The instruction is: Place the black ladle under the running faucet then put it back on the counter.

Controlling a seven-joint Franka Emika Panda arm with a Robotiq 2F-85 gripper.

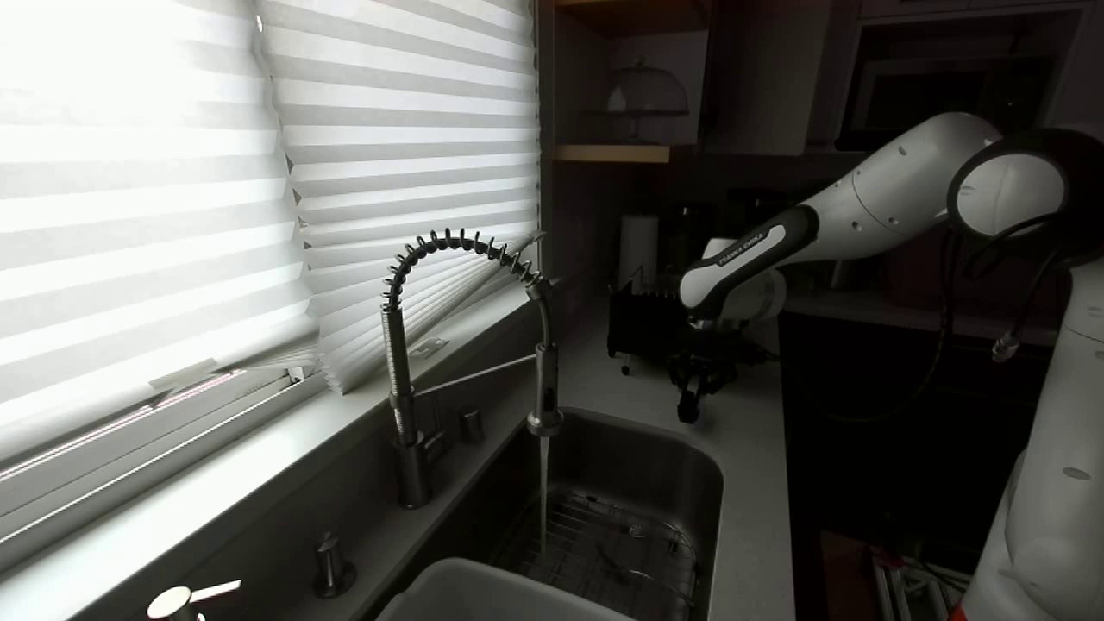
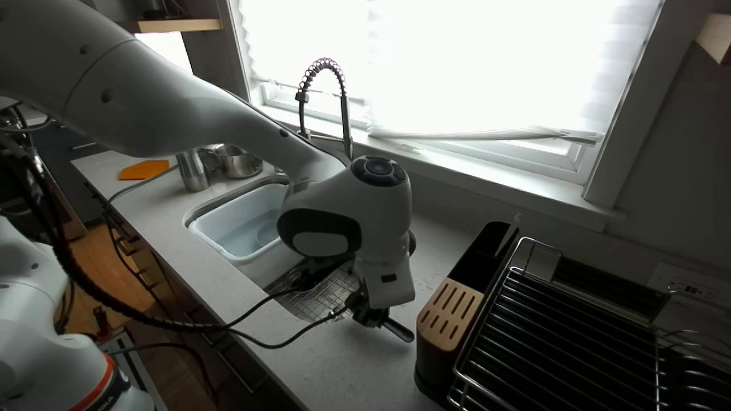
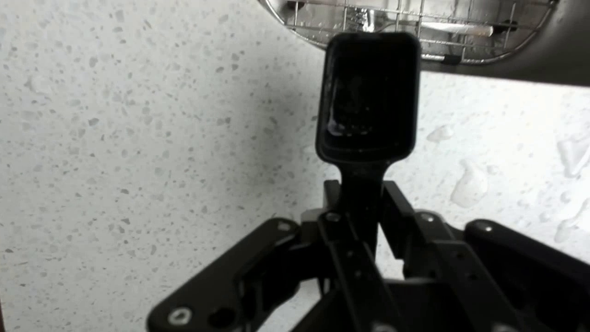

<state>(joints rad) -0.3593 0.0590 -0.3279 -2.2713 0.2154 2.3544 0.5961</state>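
My gripper (image 3: 361,191) is shut on the handle of the black ladle (image 3: 368,99), whose wet-looking bowl points toward the sink (image 3: 564,50) in the wrist view. The ladle is above the pale grey counter (image 3: 161,138); the gap cannot be judged exactly. In the exterior views the gripper (image 1: 703,369) (image 2: 370,315) is over the counter (image 1: 752,526) beside the sink's end. The ladle shows as a small dark piece below it (image 1: 687,407), and its handle sticks out (image 2: 398,329). The chrome faucet (image 1: 546,388) runs a water stream (image 1: 544,492) into the sink.
A black dish rack (image 2: 565,342) and a utensil holder with a wooden top (image 2: 450,313) stand close to the gripper. A white tub (image 2: 251,254) sits in the sink. A wire grid (image 3: 419,27) lines the sink. A metal pot (image 2: 239,164) stands beyond.
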